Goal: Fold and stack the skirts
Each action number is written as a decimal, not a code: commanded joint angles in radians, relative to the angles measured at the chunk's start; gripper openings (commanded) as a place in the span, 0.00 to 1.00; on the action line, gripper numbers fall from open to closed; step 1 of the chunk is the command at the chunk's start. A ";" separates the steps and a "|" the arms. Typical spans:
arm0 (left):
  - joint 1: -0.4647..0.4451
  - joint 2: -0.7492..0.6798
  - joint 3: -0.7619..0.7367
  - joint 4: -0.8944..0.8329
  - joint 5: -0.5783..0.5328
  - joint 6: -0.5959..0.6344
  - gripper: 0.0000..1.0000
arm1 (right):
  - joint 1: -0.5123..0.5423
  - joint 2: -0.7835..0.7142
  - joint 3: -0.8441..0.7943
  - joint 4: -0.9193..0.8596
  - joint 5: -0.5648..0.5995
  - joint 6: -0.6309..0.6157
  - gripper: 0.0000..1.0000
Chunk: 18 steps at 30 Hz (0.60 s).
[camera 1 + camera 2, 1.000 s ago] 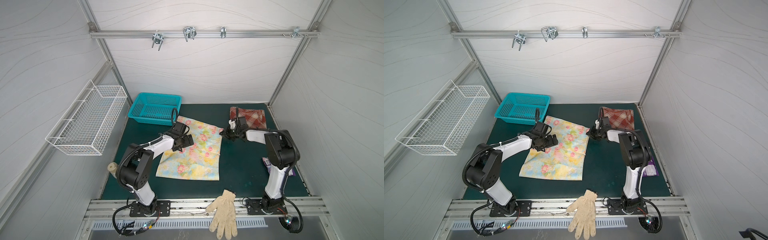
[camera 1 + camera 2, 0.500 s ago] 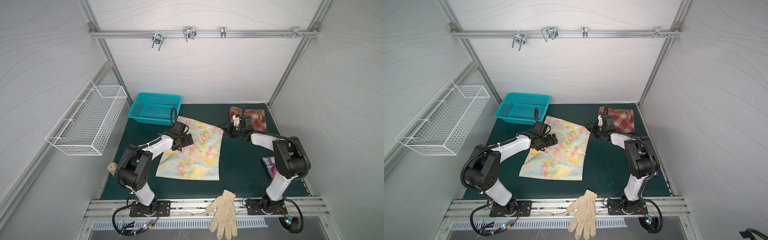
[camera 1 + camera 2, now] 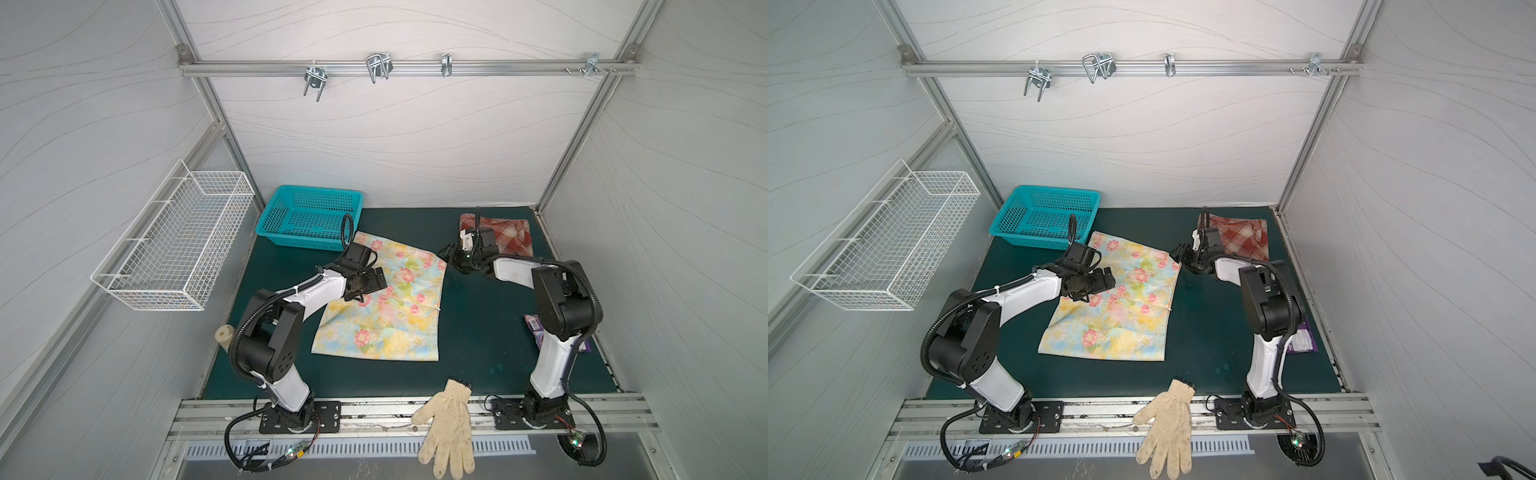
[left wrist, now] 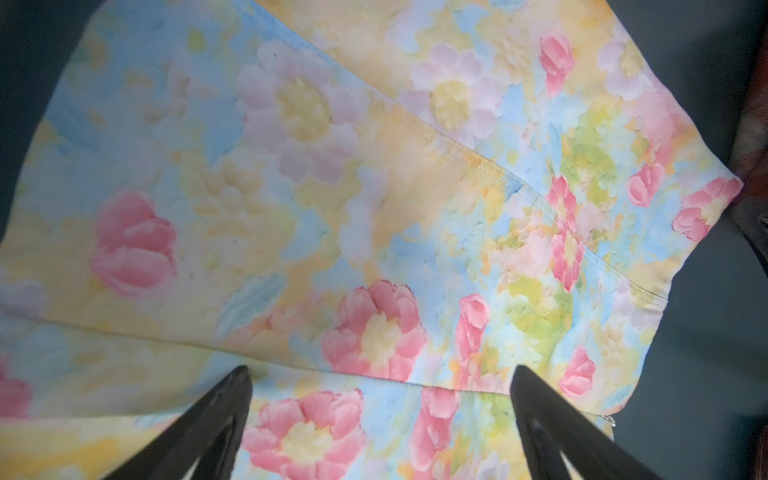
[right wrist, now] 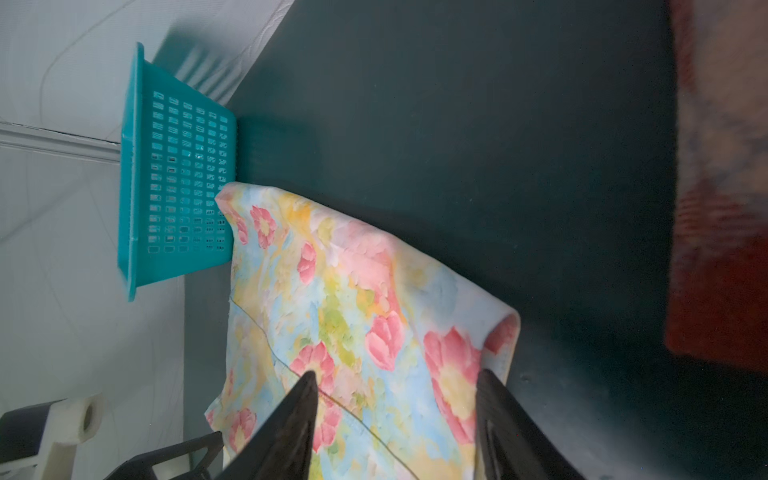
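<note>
Separately lie 1 floral skirt (image 3: 386,324), 1 plaid skirt (image 3: 509,239)

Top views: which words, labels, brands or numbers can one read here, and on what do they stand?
No text can be read.
The purple packet: any print is too small and blurred.
The floral skirt, plaid skirt, basket and glove: no text seen.

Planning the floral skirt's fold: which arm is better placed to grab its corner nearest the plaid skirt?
Right, likely: the right gripper is open at that corner of the floral skirt; the left gripper is open over its opposite side.
</note>
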State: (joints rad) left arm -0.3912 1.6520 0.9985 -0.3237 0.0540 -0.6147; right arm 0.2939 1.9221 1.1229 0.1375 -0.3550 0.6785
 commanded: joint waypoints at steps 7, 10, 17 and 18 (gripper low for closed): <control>0.005 -0.015 0.031 0.000 0.000 0.005 0.97 | -0.004 0.065 0.041 -0.026 0.020 -0.031 0.59; 0.005 -0.012 0.035 -0.003 0.001 0.004 0.97 | 0.002 0.082 0.047 -0.028 0.019 -0.031 0.58; 0.004 -0.003 0.035 -0.003 0.002 0.005 0.98 | 0.003 0.086 0.039 0.021 -0.012 0.008 0.50; 0.005 0.000 0.037 -0.003 0.002 0.006 0.97 | 0.003 0.085 0.041 0.028 -0.018 0.015 0.50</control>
State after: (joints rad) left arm -0.3908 1.6520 0.9985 -0.3241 0.0570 -0.6144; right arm 0.2943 1.9961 1.1492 0.1341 -0.3500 0.6674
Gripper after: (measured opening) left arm 0.975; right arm 0.500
